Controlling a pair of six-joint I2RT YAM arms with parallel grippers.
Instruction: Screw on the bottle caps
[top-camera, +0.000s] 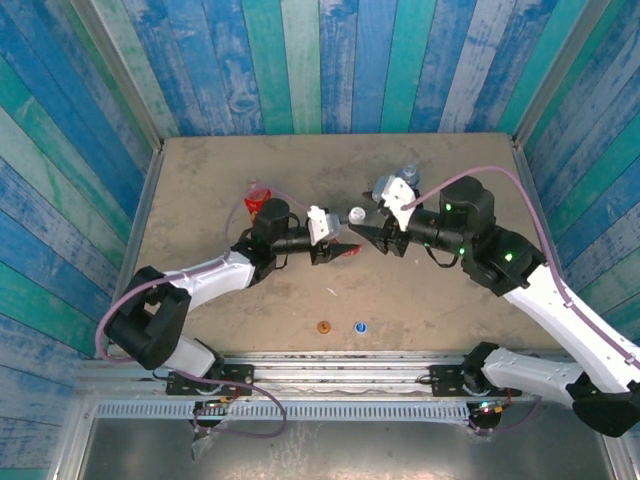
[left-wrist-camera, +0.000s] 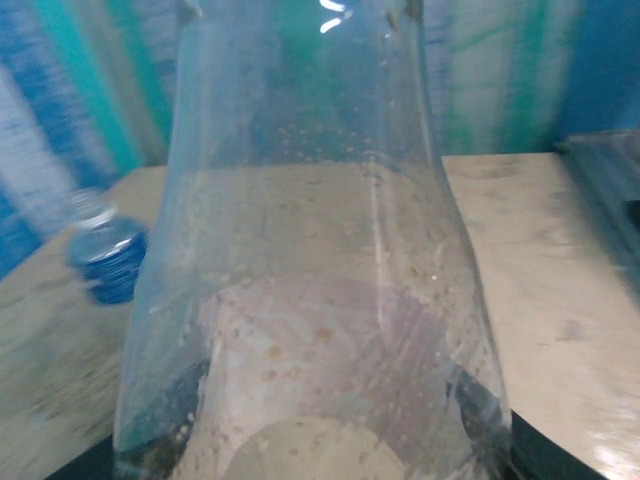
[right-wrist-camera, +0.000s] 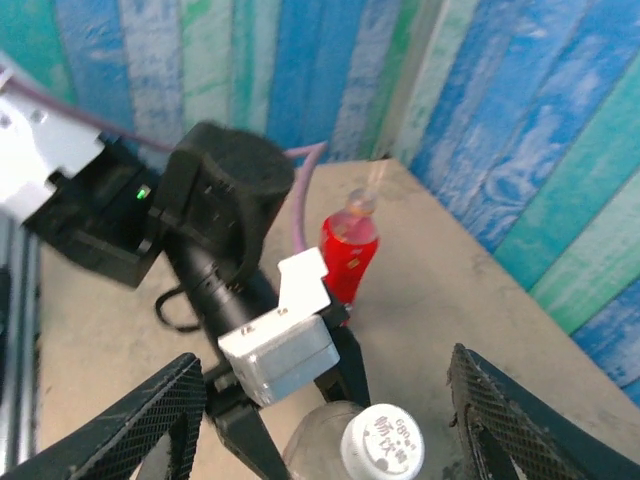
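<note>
My left gripper (top-camera: 338, 247) is shut on the clear bottle with the red label (top-camera: 351, 250) at mid table; the bottle's clear wall (left-wrist-camera: 310, 250) stands close up in the left wrist view. A white cap (top-camera: 357, 214) sits on its neck, and the cap (right-wrist-camera: 383, 443) lies between the spread fingers of my right gripper (right-wrist-camera: 325, 400), untouched by either finger (right-wrist-camera: 150, 420). The right gripper (top-camera: 376, 228) is open. The all-red bottle (top-camera: 258, 200) (right-wrist-camera: 350, 245) stands uncapped at the back left. The blue-labelled bottle (top-camera: 407, 172) (left-wrist-camera: 108, 255) stands at the back right. An orange cap (top-camera: 323, 326) and a blue cap (top-camera: 359, 326) lie near the front edge.
A small white scrap (top-camera: 332, 292) lies between the held bottle and the loose caps. Painted plank walls (top-camera: 320, 60) close in the table on three sides. The left arm's wrist camera block (right-wrist-camera: 280, 345) sits just left of the capped bottle.
</note>
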